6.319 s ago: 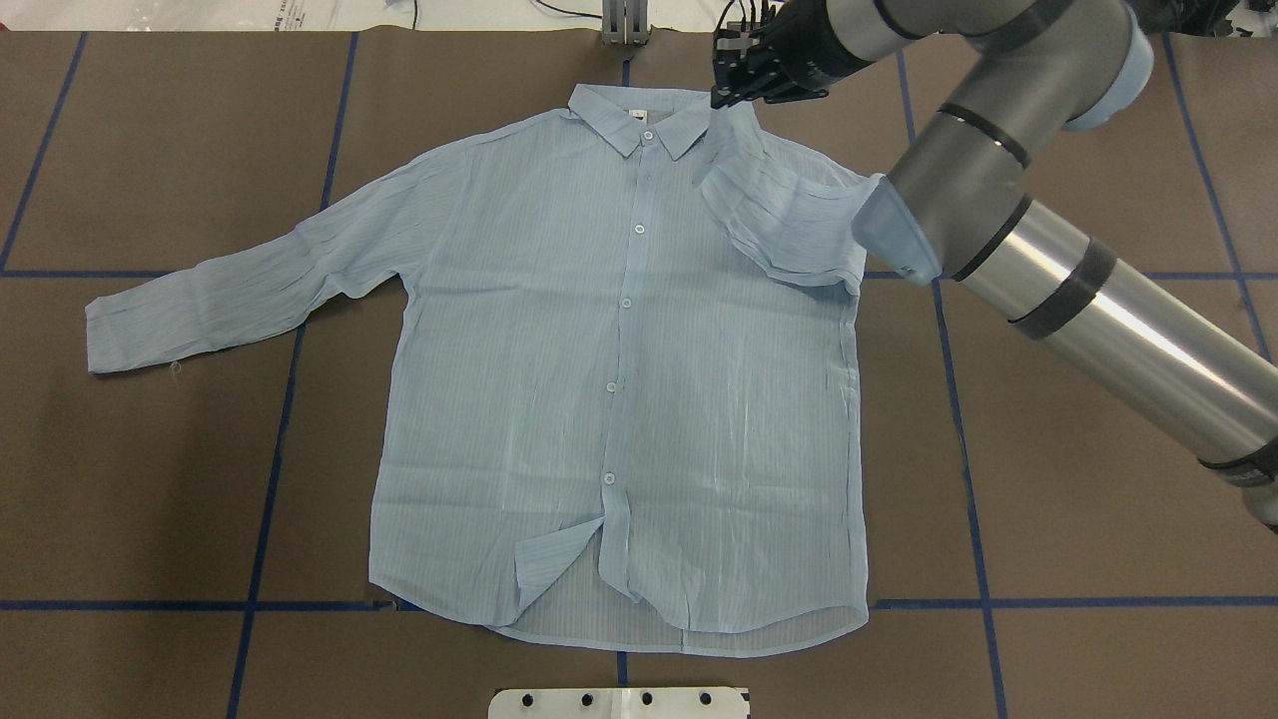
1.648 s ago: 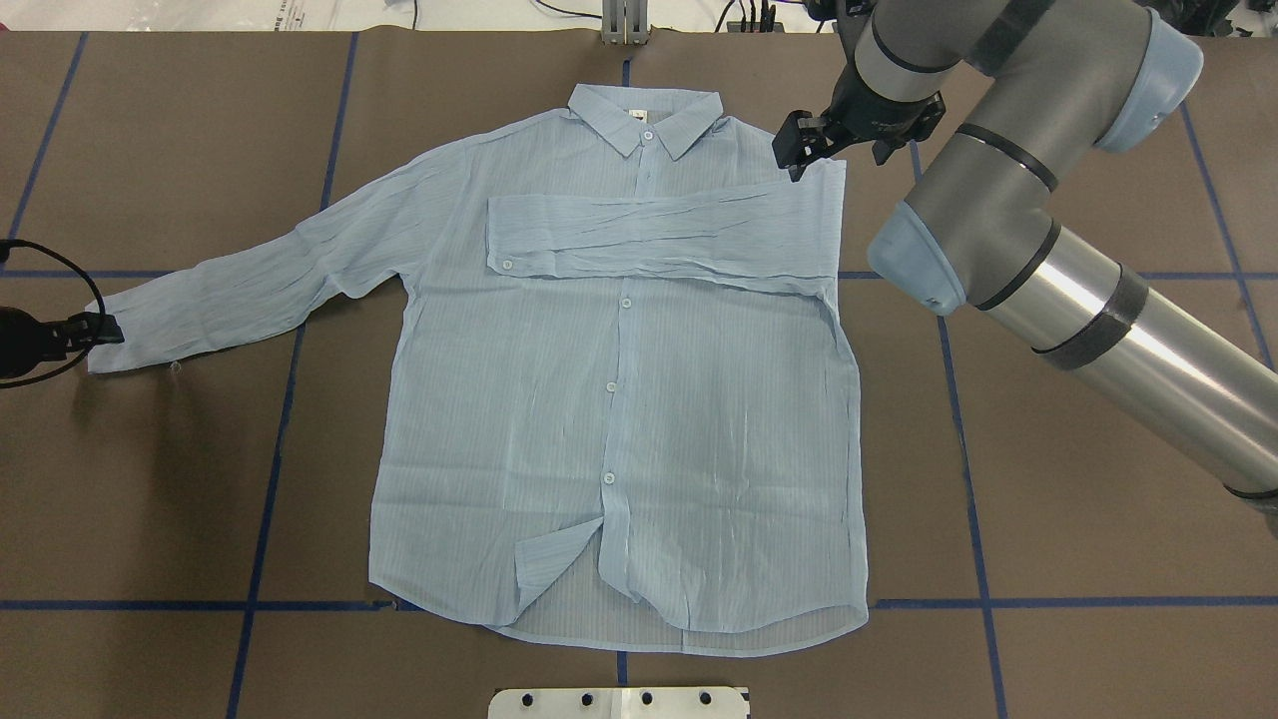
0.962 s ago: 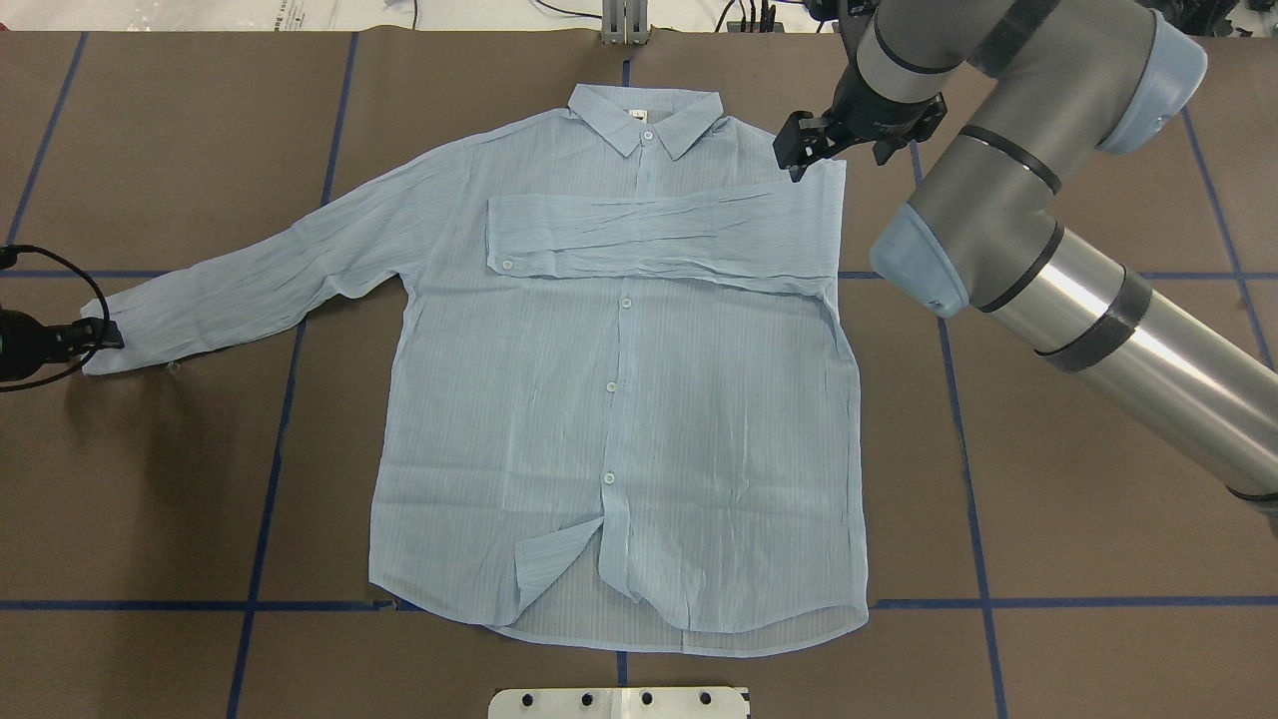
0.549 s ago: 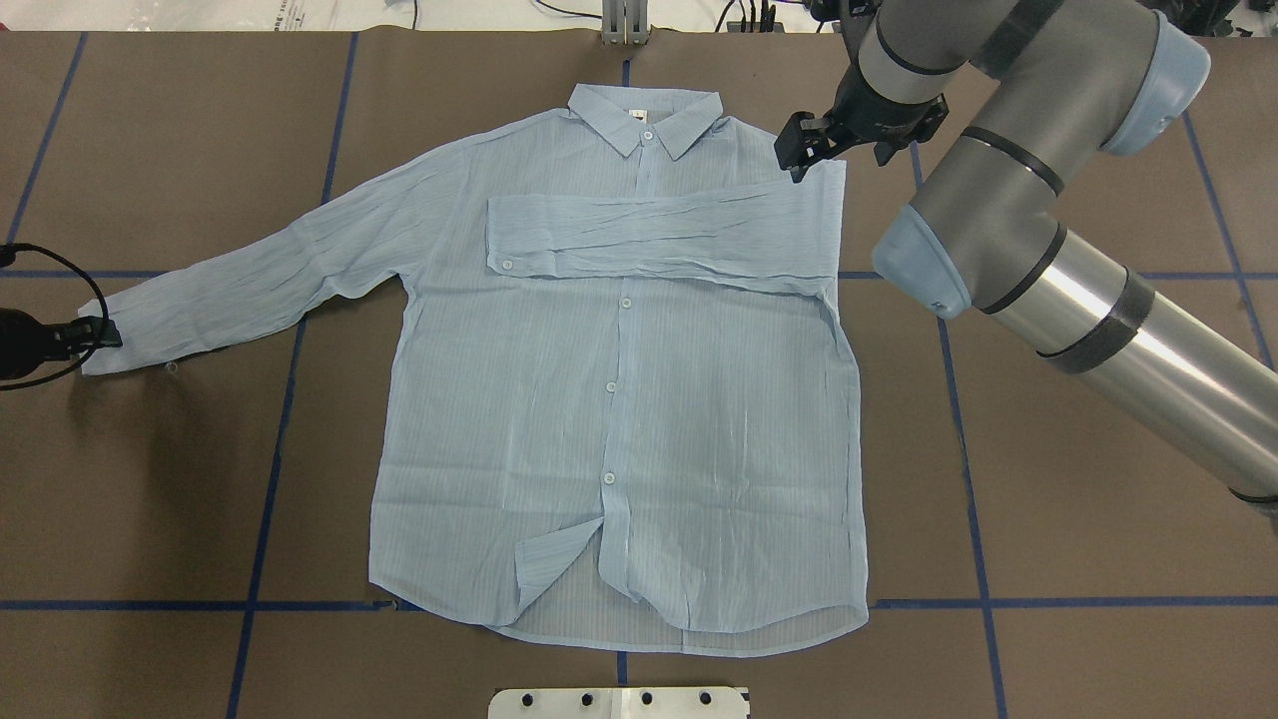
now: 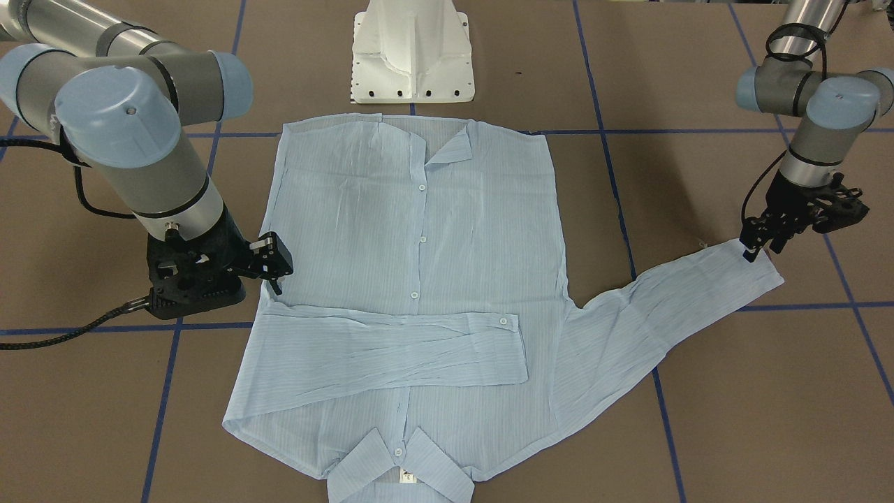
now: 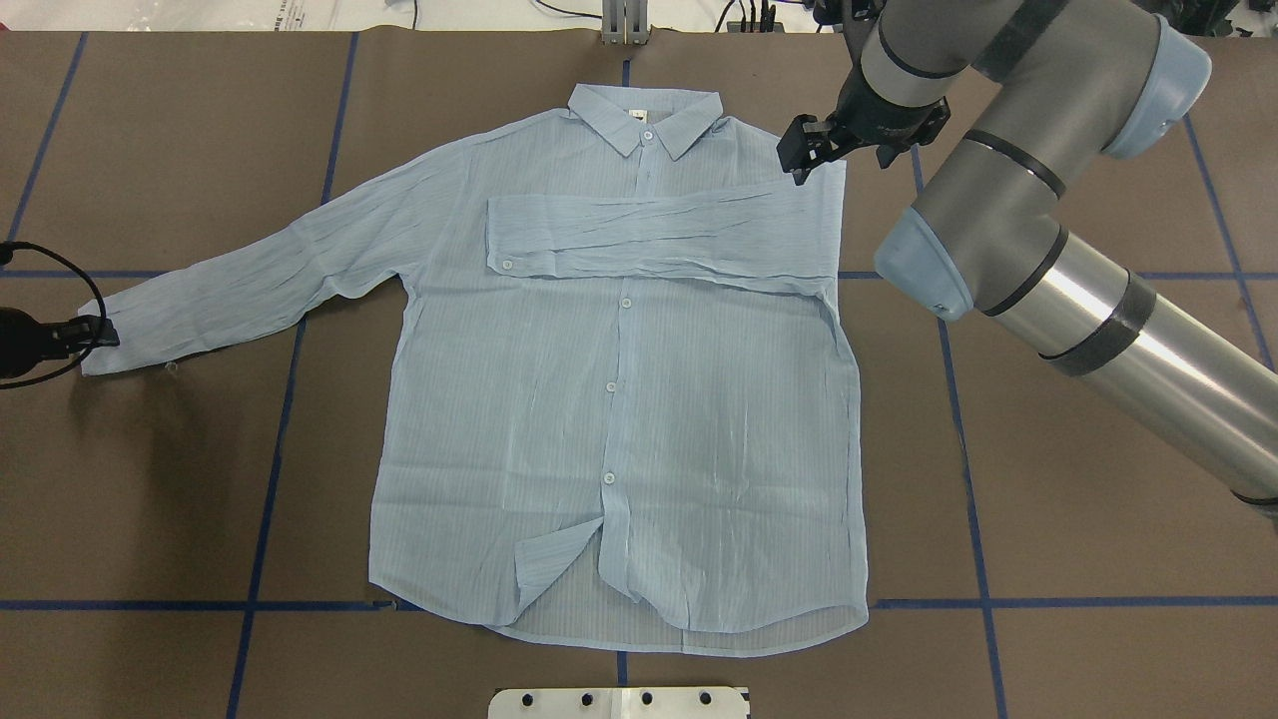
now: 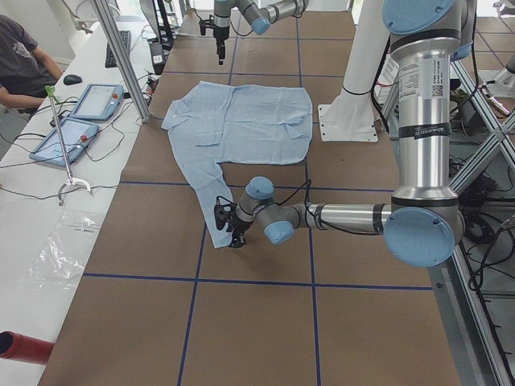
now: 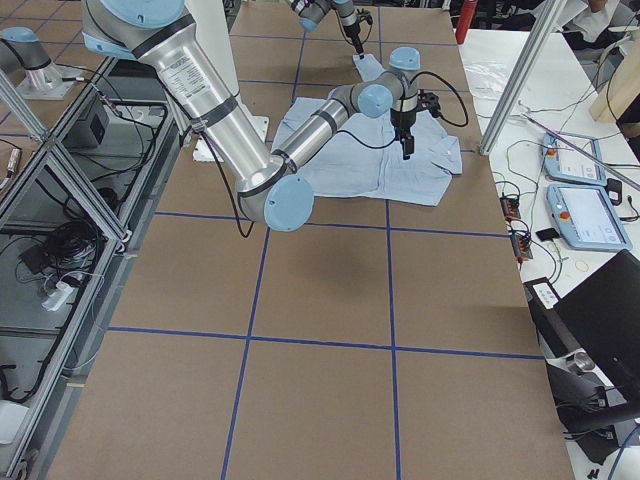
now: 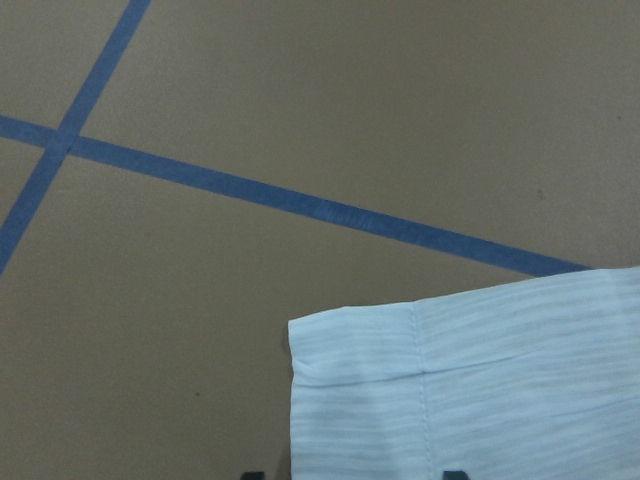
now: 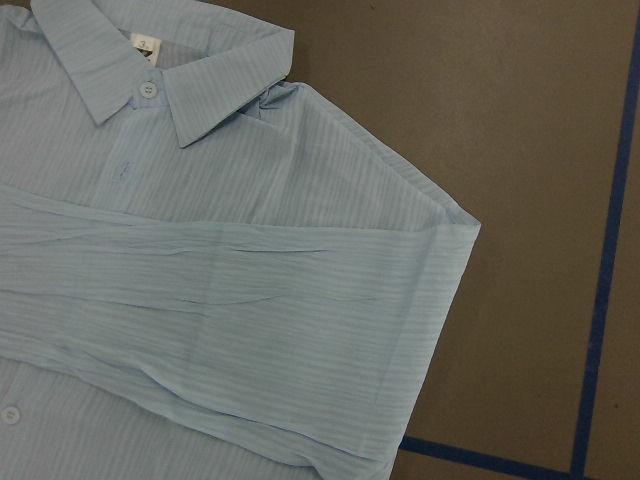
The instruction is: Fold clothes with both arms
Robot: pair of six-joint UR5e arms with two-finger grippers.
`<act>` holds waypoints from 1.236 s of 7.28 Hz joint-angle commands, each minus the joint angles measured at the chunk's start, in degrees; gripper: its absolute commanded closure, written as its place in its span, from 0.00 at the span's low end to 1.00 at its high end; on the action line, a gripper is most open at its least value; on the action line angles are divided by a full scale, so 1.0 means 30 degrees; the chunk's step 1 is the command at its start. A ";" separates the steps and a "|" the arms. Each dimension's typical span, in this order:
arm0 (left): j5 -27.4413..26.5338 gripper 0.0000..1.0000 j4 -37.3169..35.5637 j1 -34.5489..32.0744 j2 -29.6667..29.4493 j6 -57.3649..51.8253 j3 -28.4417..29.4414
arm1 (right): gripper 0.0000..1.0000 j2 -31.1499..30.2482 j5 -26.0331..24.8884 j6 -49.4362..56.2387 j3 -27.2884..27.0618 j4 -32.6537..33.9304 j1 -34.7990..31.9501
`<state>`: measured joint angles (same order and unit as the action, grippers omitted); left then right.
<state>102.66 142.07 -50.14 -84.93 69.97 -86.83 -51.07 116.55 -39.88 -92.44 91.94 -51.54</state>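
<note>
The light blue shirt (image 6: 619, 399) lies flat and buttoned on the brown table, collar (image 6: 644, 115) at the far side. One sleeve (image 6: 659, 235) is folded across the chest. My right gripper (image 6: 799, 160) hovers open and empty over that shoulder's fold corner (image 10: 455, 215), also visible in the front view (image 5: 276, 269). The other sleeve (image 5: 663, 307) stretches out sideways. My left gripper (image 5: 753, 250) is down at its cuff (image 9: 450, 390). In the left wrist view its two fingertips stand apart at the bottom edge, with the cuff's end between them.
The white pedestal base (image 5: 412, 63) stands just past the shirt's hem. Blue tape lines (image 6: 265, 479) cross the table. A side bench with tablets (image 7: 80, 112) and a seated person (image 7: 20, 64) runs along the collar side. A metal post (image 6: 624, 20) stands behind the collar.
The right arm laid its sleeve across the chest and let go. The left gripper came in to the outstretched cuff, which has crept slightly outward in the last second. The right gripper moved sideways and down.
</note>
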 commanded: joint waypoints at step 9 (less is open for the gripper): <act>-0.0058 0.57 -0.0071 -0.0104 0.0040 0.0027 0.0145 | 0.00 -0.0146 0.0028 -0.0214 -0.0212 -0.0031 0.0100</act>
<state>102.48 141.86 -50.40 -84.76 70.02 -86.41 -51.35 116.60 -40.55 -93.15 91.81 -51.24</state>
